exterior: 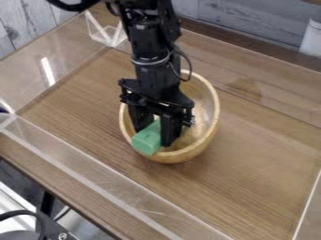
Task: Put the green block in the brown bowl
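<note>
The green block (149, 140) is a small mint-green bar pinched between the black fingers of my gripper (154, 128), which is shut on it and points straight down. The block hangs tilted over the near-left rim of the brown bowl (201, 134), a round tan wooden bowl on the table. I cannot tell whether the block's lower end touches the rim. My arm and gripper hide most of the bowl's inside.
The bowl stands on a wooden tabletop (264, 159) enclosed by low clear plastic walls (75, 178). A dark rail runs along the back right edge (257, 42).
</note>
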Motion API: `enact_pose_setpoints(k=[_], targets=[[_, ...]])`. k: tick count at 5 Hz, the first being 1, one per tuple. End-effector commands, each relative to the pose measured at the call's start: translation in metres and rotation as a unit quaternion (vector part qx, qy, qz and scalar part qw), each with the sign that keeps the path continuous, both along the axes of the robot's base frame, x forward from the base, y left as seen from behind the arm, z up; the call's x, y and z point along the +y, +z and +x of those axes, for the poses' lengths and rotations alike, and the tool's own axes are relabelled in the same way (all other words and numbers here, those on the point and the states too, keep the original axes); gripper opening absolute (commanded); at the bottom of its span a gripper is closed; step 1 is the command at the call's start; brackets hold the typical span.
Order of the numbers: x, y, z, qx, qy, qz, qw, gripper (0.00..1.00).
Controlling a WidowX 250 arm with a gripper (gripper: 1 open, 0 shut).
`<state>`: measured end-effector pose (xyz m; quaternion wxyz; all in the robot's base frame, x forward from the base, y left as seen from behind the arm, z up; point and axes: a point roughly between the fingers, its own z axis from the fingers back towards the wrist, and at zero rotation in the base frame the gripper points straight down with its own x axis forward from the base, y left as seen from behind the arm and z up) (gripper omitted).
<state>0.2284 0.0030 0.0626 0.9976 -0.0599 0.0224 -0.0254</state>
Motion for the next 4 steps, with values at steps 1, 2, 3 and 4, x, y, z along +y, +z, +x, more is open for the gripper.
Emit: enact_pose_setpoints(k=[1,2,3,4], targets=[[0.002,0.010,0.012,-0.025,0.001,0.001,0.9997,0.00],[0.004,0.012,0.016,-0.031,0.004,0.000,0.9995,0.00],[0.006,0.020,0.015,-0.032,0.008,-0.002,0.9994,1.00],[0.008,0.029,0.015,-0.036,0.011,-0.003,0.9993,1.00]])
